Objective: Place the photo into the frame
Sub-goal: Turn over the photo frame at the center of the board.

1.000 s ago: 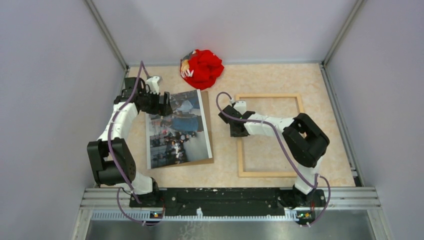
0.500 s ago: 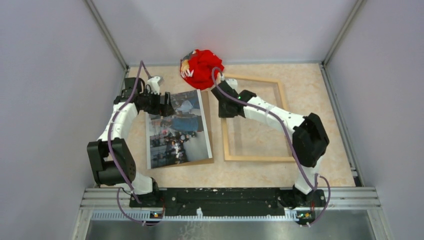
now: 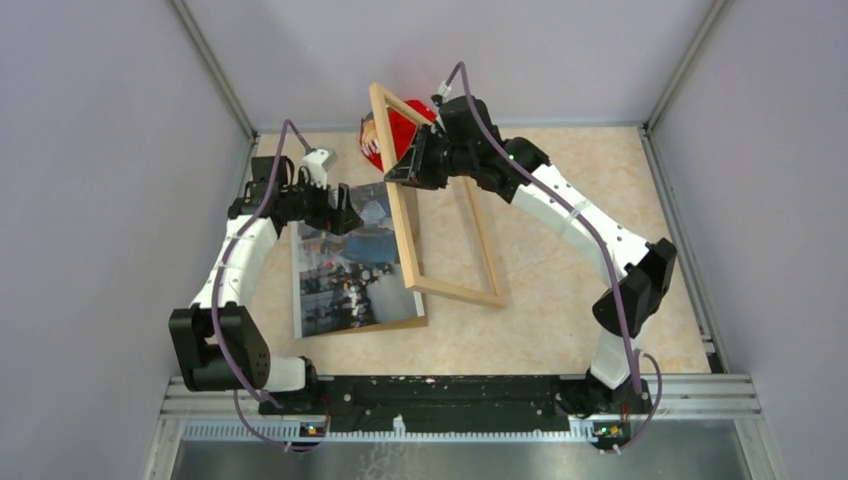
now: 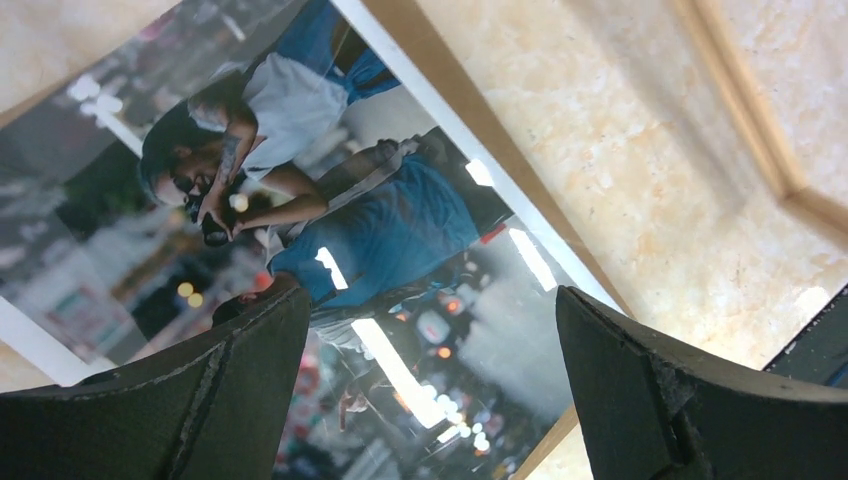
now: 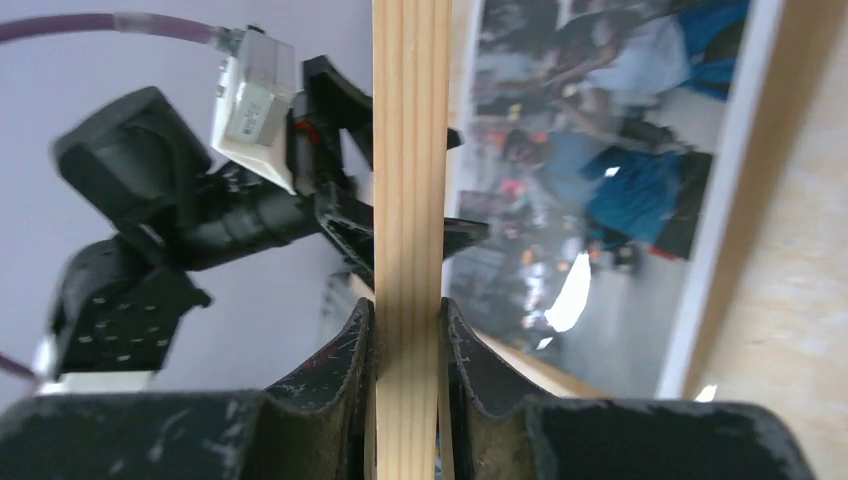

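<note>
1. Two arms share the work, one carries and one guards, as we read it
2. Our right gripper [image 3: 412,165] is clamped on one long rail of the frame [image 3: 405,240]; in the wrist view both fingers [image 5: 340,370] press the pale wood between them
3. The frame is tilted, not flat: its left rail, in our gripper, is up high, its right rail is low, over the bare table [image 3: 560,300] right of the photo [image 3: 350,270]; whether it touches there we cannot tell
4. We think it is held by the rail so that it can swing left and come down around the print
5. The photo lies flat, face up, on the brown board [image 3: 380,325], left of the frame and not yet inside it
6. Our left gripper [image 3: 338,212] hangs over the far part of the photo, fingers spread wide, nothing between them; probably it waits to keep the print in place, but contact we cannot confirm
7. One risk we see: the low rail may catch the board and push the photo out of line
</note>
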